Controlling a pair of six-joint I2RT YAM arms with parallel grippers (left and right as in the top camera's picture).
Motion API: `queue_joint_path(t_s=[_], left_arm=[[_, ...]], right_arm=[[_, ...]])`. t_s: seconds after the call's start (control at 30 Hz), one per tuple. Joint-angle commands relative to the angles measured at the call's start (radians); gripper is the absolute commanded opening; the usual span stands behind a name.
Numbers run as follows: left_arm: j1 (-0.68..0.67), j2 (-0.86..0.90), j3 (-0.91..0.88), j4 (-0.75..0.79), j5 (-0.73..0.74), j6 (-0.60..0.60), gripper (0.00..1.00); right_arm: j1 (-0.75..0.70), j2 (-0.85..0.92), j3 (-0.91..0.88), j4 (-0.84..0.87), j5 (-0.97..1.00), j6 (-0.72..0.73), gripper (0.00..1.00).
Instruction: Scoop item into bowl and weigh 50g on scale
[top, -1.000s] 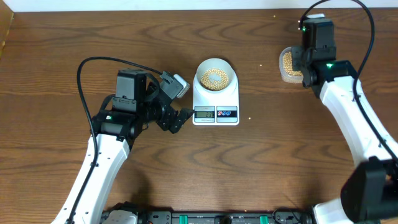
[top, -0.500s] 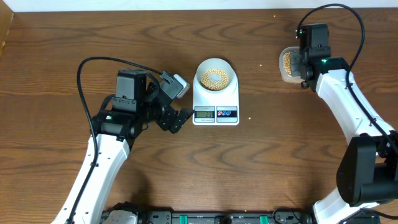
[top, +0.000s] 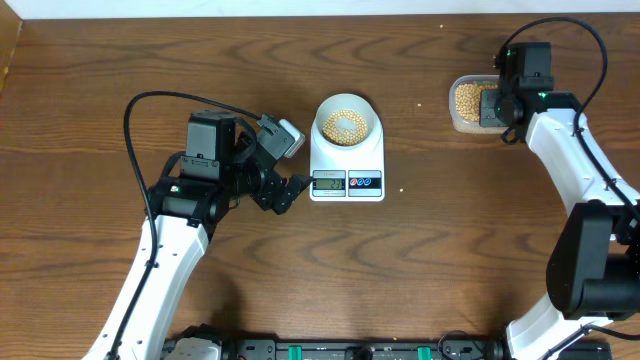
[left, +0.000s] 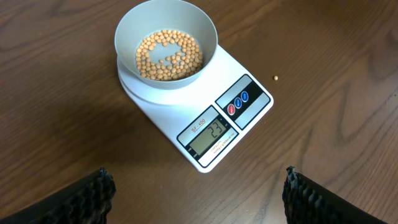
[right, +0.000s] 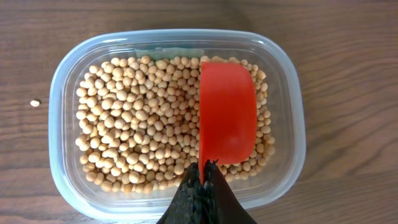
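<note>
— Right gripper (right: 200, 179) first: how set?
— Pressed together on the handle of the red scoop (right: 227, 112), at the near rim of the clear plastic tub (right: 61, 93). Can't see most of that handle, hidden as it is behind the black fingers.
— And the scoop's cup?
— Lying over the soybeans (right: 137, 115) on the tub's right side, showing plain red. Face up or face down: impossible to tell. Hidden under the wrist from overhead, with only part of the tub visible there.
— Left gripper (left: 199, 194)?
— Spread wide, holding nothing, hanging just left of the scale (left: 180, 109). Only two black fingertips (left: 93, 196) to be seen in the wrist view, cut off by the lower edge. Touching the scale's front corner or just beside it, judged from overhead: cannot tell.
— On the scale?
— Pale bowl (left: 205, 34) sitting on the platform, with a thin layer of soybeans over most of its bottom. Display (left: 211, 132) showing digits that look like 23, though small and slanted, so not certain.
— Anything loose?
— One stray bean (left: 275, 78) on the wooden table (left: 336, 124) just right of the scale, and another left of the tub.
</note>
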Motion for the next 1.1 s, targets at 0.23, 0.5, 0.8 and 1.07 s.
queue_joint_path(t_s=[0.23,0.5,0.8,1.07], left_arm=[[0.002,-0.01,-0.007,0.0,0.005,-0.005,0.89],[0.002,-0.01,-0.007,0.0,0.006,-0.005,0.89],[0.002,-0.01,-0.007,0.0,0.006,-0.005,0.89],[0.002,-0.01,-0.007,0.0,0.006,-0.005,0.89]], right_arm=[[-0.026,0.003,-0.007,-0.035,-0.202,-0.041,0.01],[-0.04,0.003,-0.007,-0.038,-0.298,-0.055,0.01],[-0.097,0.003,-0.007,-0.038,-0.44,-0.055,0.01],[-0.14,0.003,-0.012,-0.037,-0.521,-0.063,0.01]])
